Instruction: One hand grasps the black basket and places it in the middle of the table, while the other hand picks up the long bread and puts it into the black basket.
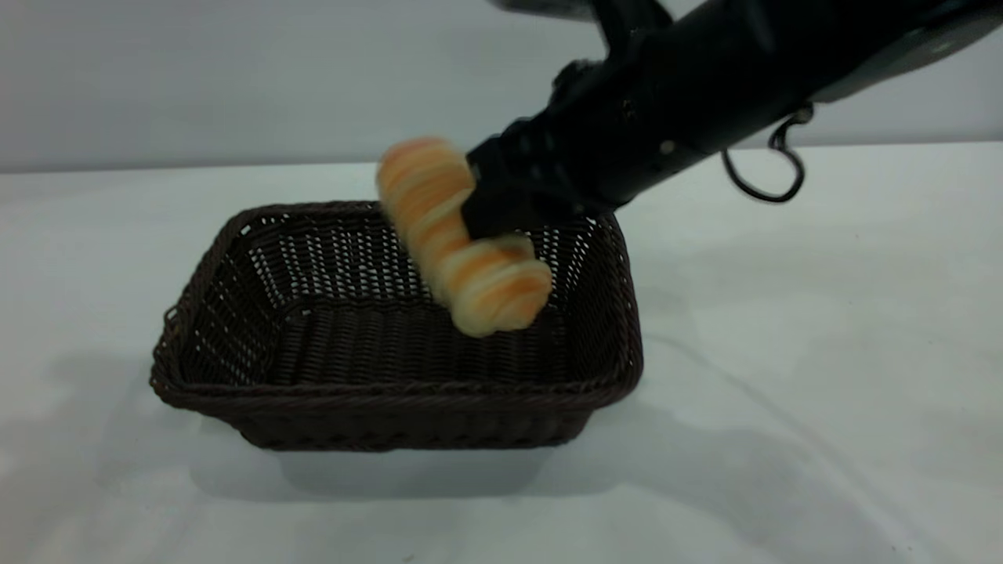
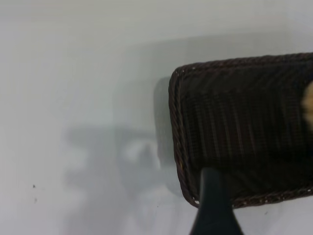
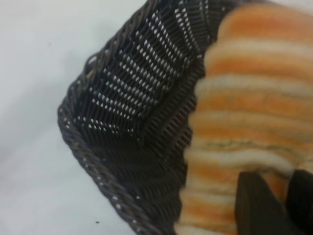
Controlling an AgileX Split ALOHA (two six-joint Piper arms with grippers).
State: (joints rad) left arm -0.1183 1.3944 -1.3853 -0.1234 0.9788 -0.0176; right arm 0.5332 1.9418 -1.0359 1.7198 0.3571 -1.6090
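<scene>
The black basket (image 1: 392, 389) stands on the white table (image 1: 783, 352), near its middle. Just above the basket's right half, the long bread (image 1: 462, 251) hangs tilted, striped orange and cream, with my right gripper (image 1: 501, 207) shut across its middle. In the right wrist view the gripper (image 3: 281, 196) clamps the bread (image 3: 244, 112) over a basket corner (image 3: 122, 122). In the left wrist view a dark part of my left gripper (image 2: 213, 196) shows over the rim at one end of the basket (image 2: 234, 122). The left arm is out of the exterior view.
The right arm reaches in from the upper right with a black cable loop (image 1: 772, 168) hanging under it. A grey wall (image 1: 235, 78) closes off the far side of the table. Bare white tabletop (image 2: 73, 98) surrounds the basket.
</scene>
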